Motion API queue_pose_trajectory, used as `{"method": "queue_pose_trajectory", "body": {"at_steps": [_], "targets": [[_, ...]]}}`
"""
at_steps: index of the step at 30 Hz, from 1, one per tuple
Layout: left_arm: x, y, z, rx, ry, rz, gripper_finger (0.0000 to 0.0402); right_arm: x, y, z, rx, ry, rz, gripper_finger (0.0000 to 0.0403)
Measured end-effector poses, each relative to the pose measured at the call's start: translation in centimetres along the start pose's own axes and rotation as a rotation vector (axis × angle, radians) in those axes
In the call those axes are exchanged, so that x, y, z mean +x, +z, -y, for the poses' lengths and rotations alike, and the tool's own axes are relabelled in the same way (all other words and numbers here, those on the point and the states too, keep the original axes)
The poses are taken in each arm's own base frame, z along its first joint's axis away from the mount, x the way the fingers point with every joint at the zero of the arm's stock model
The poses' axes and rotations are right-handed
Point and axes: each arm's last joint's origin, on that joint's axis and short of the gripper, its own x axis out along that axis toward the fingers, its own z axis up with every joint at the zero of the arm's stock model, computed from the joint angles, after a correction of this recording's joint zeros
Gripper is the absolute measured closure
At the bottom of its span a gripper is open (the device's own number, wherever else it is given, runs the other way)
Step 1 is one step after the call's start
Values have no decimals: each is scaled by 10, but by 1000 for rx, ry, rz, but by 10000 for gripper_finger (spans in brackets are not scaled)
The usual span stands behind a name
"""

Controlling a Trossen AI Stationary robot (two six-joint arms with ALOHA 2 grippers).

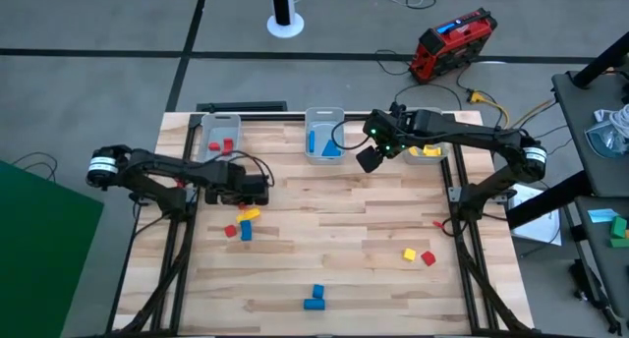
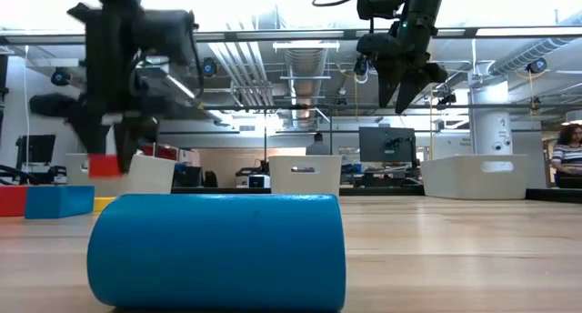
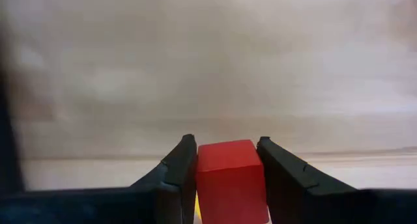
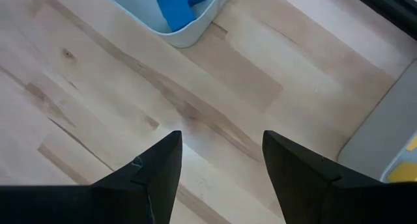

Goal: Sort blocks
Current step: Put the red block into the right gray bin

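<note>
— So what is sitting on the wooden table (image 1: 334, 250)?
— Loose blocks (image 1: 245, 222) are lying spread across the table; the left gripper (image 3: 225, 175) is pinching a red block (image 3: 229, 178), its lower part cut off. The right gripper (image 4: 221, 165) is hanging spread beside the middle bin (image 1: 324, 134).

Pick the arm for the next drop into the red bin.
Left. Its gripper is shut on a red block and hovers near the red bin. The right gripper is open, empty, between the blue bin and the yellow one.
</note>
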Motion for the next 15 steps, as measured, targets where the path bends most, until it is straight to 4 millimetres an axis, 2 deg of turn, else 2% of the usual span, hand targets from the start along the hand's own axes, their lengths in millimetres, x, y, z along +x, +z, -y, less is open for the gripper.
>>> {"method": "queue_pose_trajectory", "body": {"at_steps": [4,8,11,15], "targets": [[-41,20,8,59,17,100,294,0,0,0,-6,1,1,197],[-81,52,2,89,92,223,294,0,0,0,-7,1,2,197],[-93,83,-12,92,146,246,294,0,0,0,-9,2,3,197],[-95,123,-33,81,174,250,294,0,0,0,-13,2,5,197]]}}
